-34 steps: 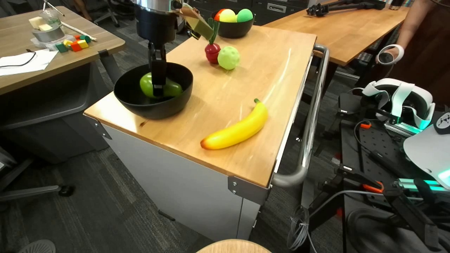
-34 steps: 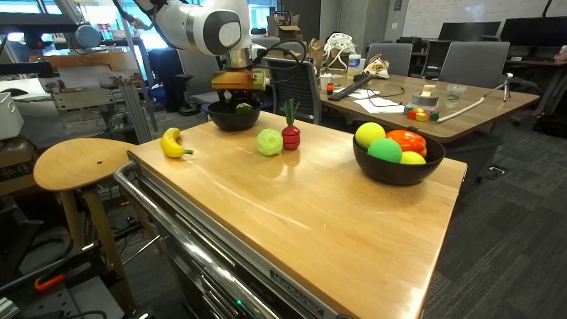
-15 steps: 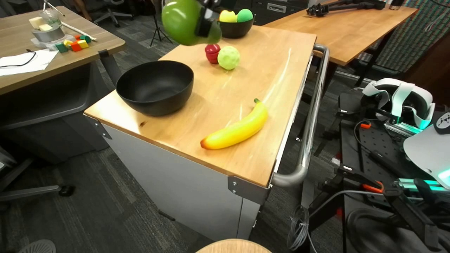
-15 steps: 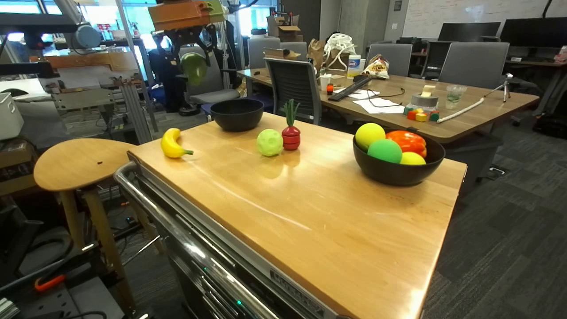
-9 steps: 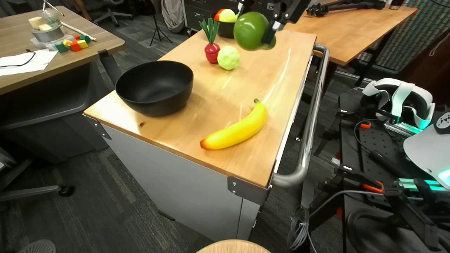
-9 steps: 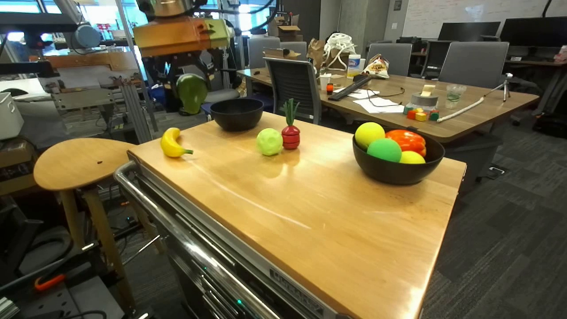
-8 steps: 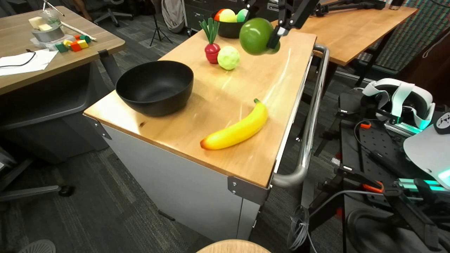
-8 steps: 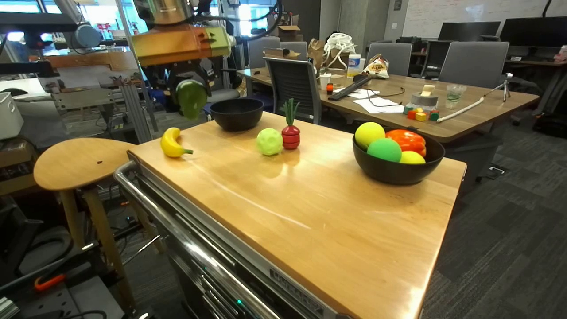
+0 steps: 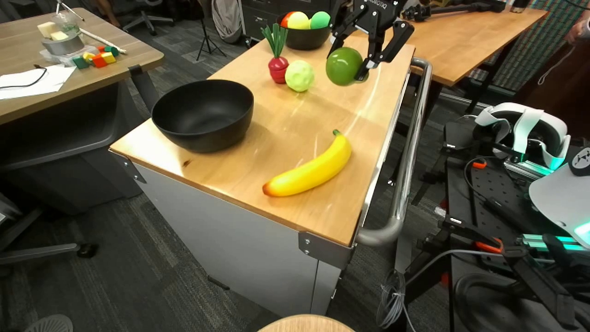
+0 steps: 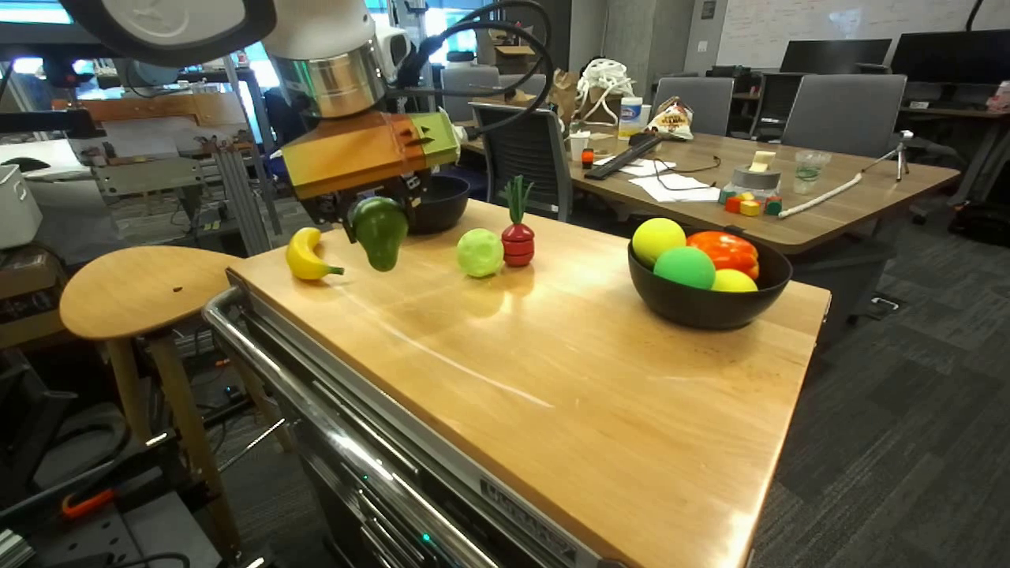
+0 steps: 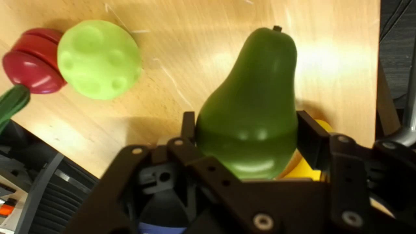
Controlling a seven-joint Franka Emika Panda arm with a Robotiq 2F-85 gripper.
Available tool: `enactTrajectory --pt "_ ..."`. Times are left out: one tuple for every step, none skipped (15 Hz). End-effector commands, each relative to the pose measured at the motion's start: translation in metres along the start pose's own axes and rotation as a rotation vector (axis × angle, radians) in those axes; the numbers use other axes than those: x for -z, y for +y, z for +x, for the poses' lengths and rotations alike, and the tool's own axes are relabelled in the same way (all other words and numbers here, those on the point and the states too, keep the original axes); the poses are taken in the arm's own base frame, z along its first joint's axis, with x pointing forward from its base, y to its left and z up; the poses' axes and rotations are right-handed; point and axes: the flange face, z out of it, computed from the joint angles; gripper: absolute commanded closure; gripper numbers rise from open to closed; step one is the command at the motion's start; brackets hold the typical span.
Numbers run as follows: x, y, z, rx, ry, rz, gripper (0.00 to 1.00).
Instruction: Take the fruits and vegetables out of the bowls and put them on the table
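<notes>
Table [image 10: 568,379] of glossy wood, on dark carpet [image 9: 152,272], stands beneath fingers [image 11: 312,139] clasping a green fruit [image 11: 250,107]

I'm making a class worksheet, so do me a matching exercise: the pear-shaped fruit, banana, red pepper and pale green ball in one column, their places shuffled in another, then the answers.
Things
1. Green pear-shaped fruit
2. Banana
3. Red pepper
4. Pale green ball

Places
A. In a black bowl
B. Beside the leafy red vegetable
C. Held by the gripper above the table
D. On the table, apart from other produce

Pairs: 1-C; 2-D; 3-A; 4-B
</notes>
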Motion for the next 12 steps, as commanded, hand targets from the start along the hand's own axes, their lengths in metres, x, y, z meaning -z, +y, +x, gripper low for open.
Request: enactTrajectory --pt "-0.006 0.011 -0.007 0.019 -0.007 -0.024 0.52" --pt "-0.009 0.013 -0.01 0.016 -0.008 -0.023 0.52" --pt "-0.011 0.015 -0.013 0.007 -0.007 -0.02 0.52" --pt "-0.012 0.018 -0.016 -0.004 -0.005 -0.016 0.52" --pt "-0.012 0.02 -0.018 -0.009 -0.004 -0.014 0.52" --pt "-0.011 0.021 -0.021 -0.015 -0.006 -0.006 0.52" --pt "-0.009 0.023 -0.022 -0.019 -0.012 0.001 0.35" --pt "-0.007 0.024 -0.023 -0.031 -0.018 0.02 0.07" --pt "-0.003 0.025 -0.021 -0.037 -0.017 0.029 0.06" --pt "0.002 0.025 -0.017 -0.048 0.0 0.046 0.0" --pt "0.008 0.026 -0.013 -0.06 0.018 0.058 0.0" --pt "0.017 0.026 -0.006 -0.078 0.053 0.074 0.0"
